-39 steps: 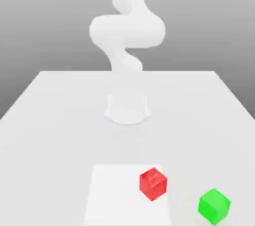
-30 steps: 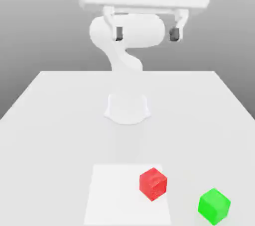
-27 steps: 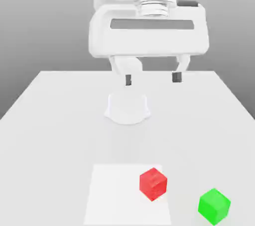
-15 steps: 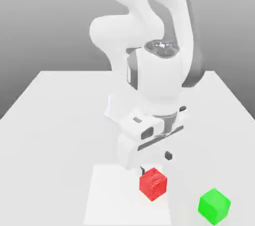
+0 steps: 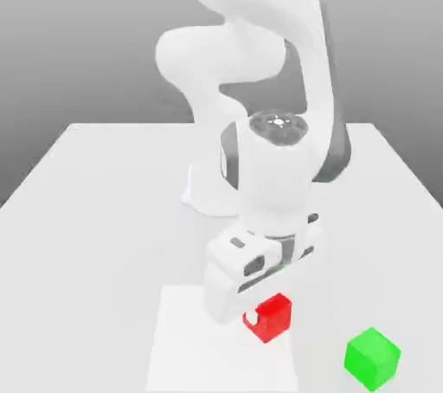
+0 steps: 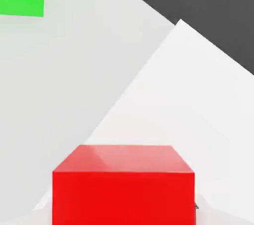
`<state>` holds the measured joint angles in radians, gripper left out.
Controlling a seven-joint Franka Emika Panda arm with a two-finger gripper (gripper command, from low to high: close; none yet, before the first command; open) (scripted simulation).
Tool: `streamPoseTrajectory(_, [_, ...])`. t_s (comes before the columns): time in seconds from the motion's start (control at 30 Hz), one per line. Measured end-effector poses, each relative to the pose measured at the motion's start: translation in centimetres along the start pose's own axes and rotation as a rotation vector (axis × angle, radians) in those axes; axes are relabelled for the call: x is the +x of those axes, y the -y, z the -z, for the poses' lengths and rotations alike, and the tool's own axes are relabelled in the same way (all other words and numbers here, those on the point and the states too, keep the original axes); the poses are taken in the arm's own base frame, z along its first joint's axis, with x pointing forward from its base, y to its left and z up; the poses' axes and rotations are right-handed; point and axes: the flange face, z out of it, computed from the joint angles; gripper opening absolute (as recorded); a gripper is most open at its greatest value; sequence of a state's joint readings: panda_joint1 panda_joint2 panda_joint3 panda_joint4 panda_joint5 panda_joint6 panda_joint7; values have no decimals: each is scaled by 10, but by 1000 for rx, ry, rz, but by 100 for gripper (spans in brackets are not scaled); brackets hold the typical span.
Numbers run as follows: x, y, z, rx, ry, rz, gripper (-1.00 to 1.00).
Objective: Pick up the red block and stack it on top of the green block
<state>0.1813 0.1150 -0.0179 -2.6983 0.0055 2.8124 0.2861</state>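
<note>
Red block (image 5: 273, 319) sits at the edge of the white patch (image 5: 195, 352), at or just above the surface (image 5: 78, 261), with the fingers (image 5: 252, 318) closed on its sides. The grip looks square in the hand view, but how deep it reaches I can't tell; if shallow, the block could slip or tilt on the way up. Next should come a straight lift, since moving sideways too soon might drag its lower edge. Green block (image 5: 372, 359) stands apart, toward the exterior view's right. Carried too low, the load could knock it away. Set down off centre or at a twist, it may overhang and topple; let go too high, it may bounce off.
</note>
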Motion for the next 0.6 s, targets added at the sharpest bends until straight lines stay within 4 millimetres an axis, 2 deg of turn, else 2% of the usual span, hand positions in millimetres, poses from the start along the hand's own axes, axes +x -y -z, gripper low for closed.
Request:
streamPoseTrajectory(0.03, [0,2,9,0,0,-1,-100])
streamPoseTrajectory(0.1, [8,26,20,-2,0,-9,-100])
streamPoseTrajectory(0.33, [35,130,49,0,0,-91,-100])
streamPoseTrajectory(0.4, [37,144,35,1,0,-101,-100])
streamPoseTrajectory(0.47, [38,147,10,1,0,-103,-100])
streamPoseTrajectory(0.5, [37,148,-3,1,0,-103,100])
streamPoseTrajectory(0.6, [37,148,-3,1,0,-103,100])
